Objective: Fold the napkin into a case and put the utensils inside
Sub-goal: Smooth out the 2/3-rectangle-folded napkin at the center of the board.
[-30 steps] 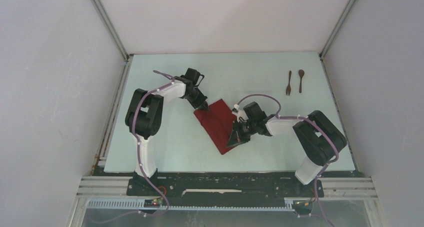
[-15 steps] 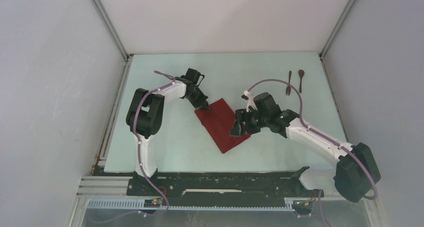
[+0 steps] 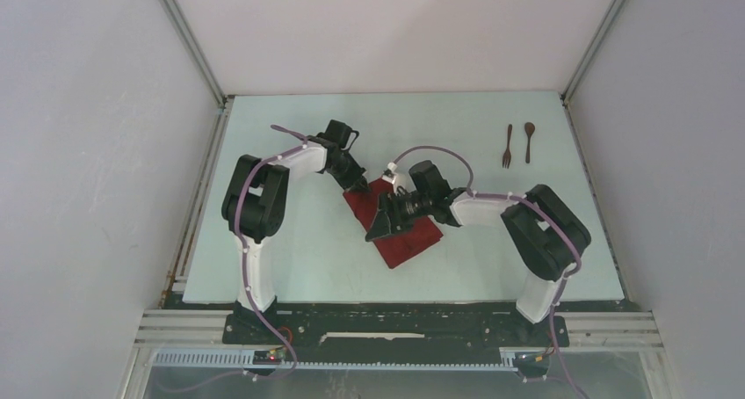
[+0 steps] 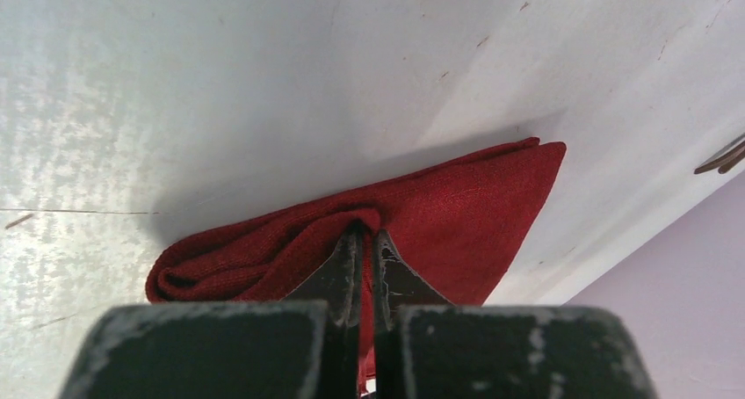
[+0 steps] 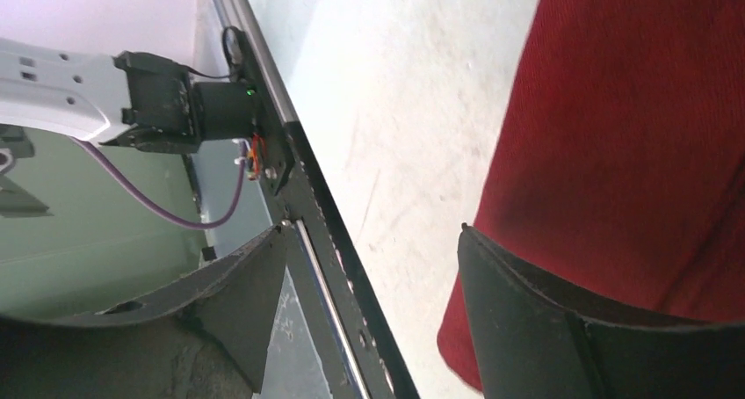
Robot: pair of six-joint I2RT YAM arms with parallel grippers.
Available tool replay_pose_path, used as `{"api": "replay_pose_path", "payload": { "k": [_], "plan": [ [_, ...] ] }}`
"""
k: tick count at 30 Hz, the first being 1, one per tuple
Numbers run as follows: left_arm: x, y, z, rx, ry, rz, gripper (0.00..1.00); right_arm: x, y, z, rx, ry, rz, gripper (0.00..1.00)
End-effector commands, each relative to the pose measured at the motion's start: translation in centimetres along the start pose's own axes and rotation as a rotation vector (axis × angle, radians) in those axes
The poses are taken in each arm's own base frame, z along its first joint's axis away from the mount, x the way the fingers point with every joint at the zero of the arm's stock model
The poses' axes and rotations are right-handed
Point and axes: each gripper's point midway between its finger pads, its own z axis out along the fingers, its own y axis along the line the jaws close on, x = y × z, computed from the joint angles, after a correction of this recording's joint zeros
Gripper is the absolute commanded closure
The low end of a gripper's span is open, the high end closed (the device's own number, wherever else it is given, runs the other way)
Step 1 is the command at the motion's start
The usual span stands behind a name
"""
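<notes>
The napkin [image 3: 415, 241] lies folded in the middle of the desk [image 3: 290, 241]. It makes a dark red oblong and is placed diagonally, with one corner toward the far left and one toward the near edge. In the left wrist view the napkin [image 4: 457, 214] shows several layers, with a rounded fold on the left and a sharp corner on the right.

The left tool [image 3: 360, 186] is at the far-left corner of the cloth. From its own camera the left tool [image 4: 362, 236] is closed on a raised fold of the red fabric, and the two fingers are almost touching with cloth pinched between them.

The right tool [image 3: 379, 232] is over the left long edge of the napkin, and its arm reaches across the cloth from the right. In the right wrist view the right tool [image 5: 373, 232] has its fingers wide apart and nothing between them. One finger is over the napkin [image 5: 632, 135] and the other is beside it, over the bare desk. I cannot tell if the fingers touch the fabric.

The fork [image 3: 507, 147] and the spoon [image 3: 529, 141] lie side by side and parallel at the far right of the desk, well apart from the napkin and from both tools. The tines of the fork point to the near side, and the bowl of the spoon to the far side.
</notes>
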Motion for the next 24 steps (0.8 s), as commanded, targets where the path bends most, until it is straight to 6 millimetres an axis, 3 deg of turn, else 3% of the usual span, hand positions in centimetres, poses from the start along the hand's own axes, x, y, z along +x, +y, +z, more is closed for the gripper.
{"api": "replay_pose_path", "payload": {
  "k": [1,9,17,21,24],
  "plan": [
    [-0.9,1.0,0.7,0.001,-0.015,-0.007,1.00,-2.8,1.9,0.3,-0.159,-0.028,-0.056,0.22],
    [-0.8,-0.1,0.8,0.039,0.005,-0.020,1.00,-0.7,-1.8,1.3,-0.083,0.013,-0.001,0.27],
    [-1.0,-1.1,0.7,0.088,0.006,0.009,0.99,-0.1,-4.8,0.6,0.032,-0.007,0.025,0.29],
    [-1.5,-2.5,-0.7,0.144,-0.029,0.085,0.80,0.6,-5.3,0.4,0.037,-0.013,0.041,0.29],
    [-1.1,-4.6,-2.9,0.245,-0.030,0.159,0.57,0.6,-5.6,0.4,0.031,-0.022,0.061,0.30]
  ]
}}
